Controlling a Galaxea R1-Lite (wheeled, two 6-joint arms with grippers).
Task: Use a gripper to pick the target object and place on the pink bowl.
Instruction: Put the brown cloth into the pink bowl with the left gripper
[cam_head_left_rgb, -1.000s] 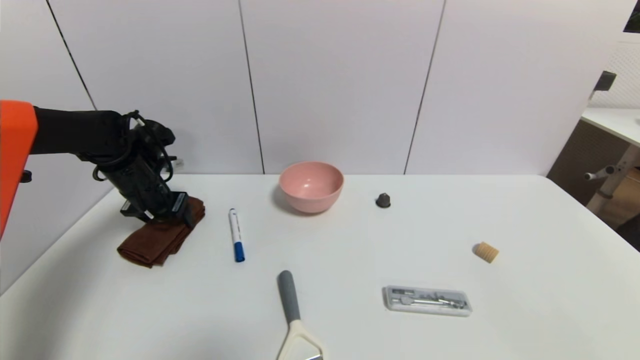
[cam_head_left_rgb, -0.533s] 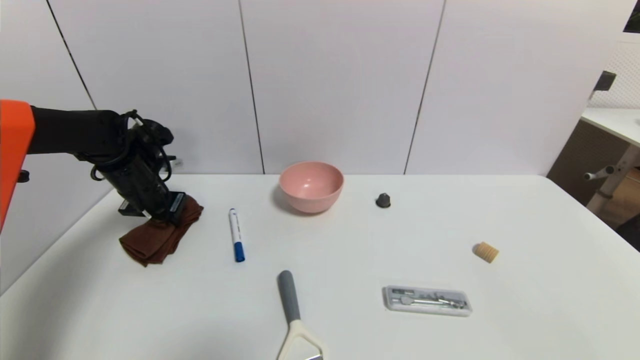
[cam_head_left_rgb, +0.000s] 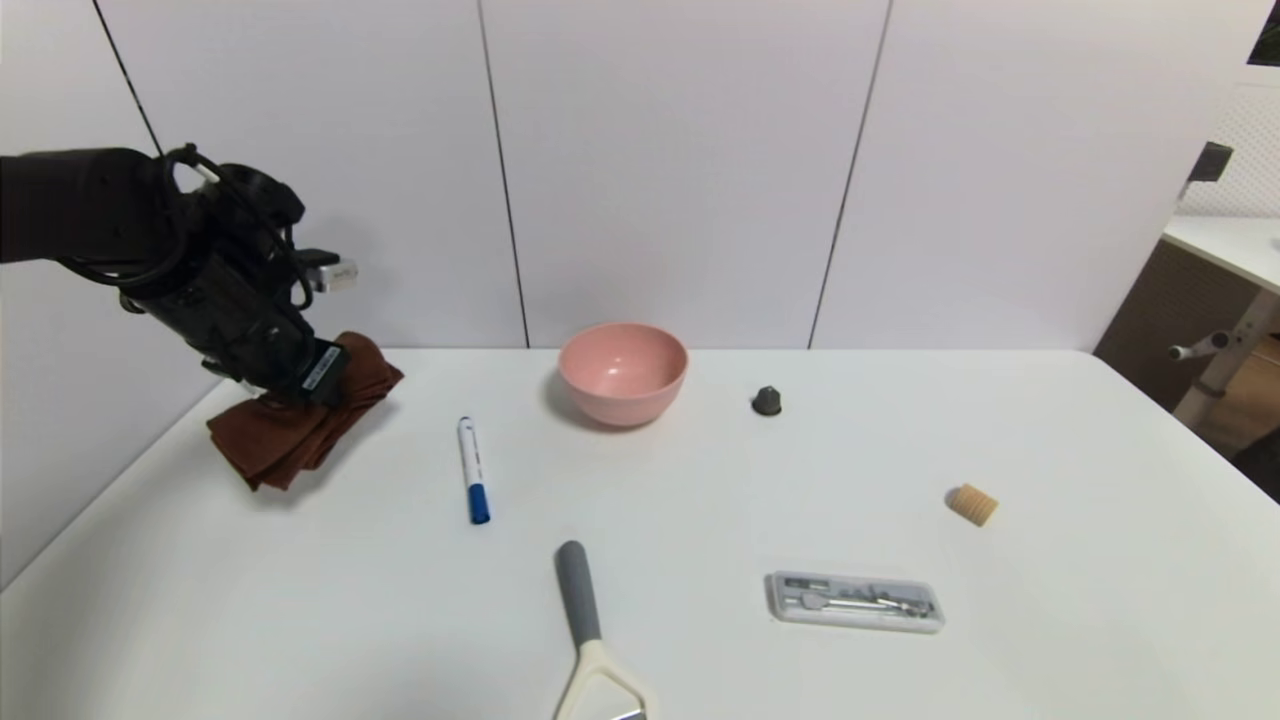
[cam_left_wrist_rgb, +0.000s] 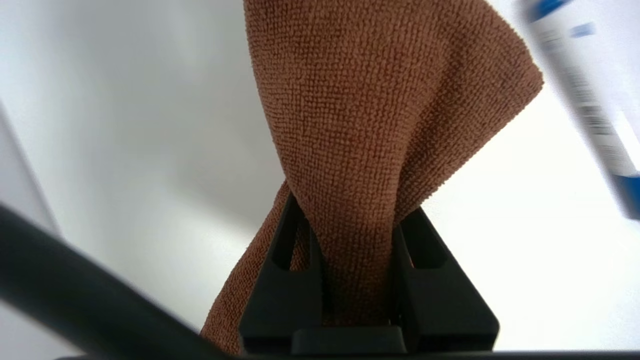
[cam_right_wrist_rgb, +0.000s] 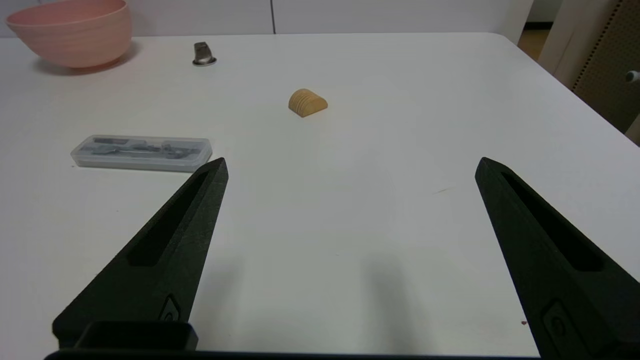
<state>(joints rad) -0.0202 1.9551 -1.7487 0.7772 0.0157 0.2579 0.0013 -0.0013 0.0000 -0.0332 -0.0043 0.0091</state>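
Left gripper (cam_head_left_rgb: 330, 385): at the left edge of the head view, level with the table's far edge, its dark jaws clenched on the middle of the brown towel (cam_head_left_rgb: 290, 420). In the left wrist view the left gripper (cam_left_wrist_rgb: 357, 280) shows the cloth pinched between both fingers (cam_left_wrist_rgb: 280, 295).
Brown towel: hangs bunched from the jaws at the left of the head view, its lower folds close to or touching the white table (cam_head_left_rgb: 700, 500); which, I cannot tell. Its shadow lies just beneath.
Pink bowl (cam_head_left_rgb: 622, 372): upper centre of the head view, upright on the table, well apart from the towel.
Marker (cam_head_left_rgb: 472, 470): white with a blue cap, lying between the towel and the bowl, left of centre.
Right gripper (cam_right_wrist_rgb: 350, 165): seen only in its own wrist view, jaws spread wide above bare table.
Other items: a tan cork (cam_head_left_rgb: 971, 503) at the right, a clear plastic case (cam_head_left_rgb: 855, 601) at lower right, a grey-handled tool (cam_head_left_rgb: 585, 630) at bottom centre, a small dark cone (cam_head_left_rgb: 766, 400) right of the bowl.
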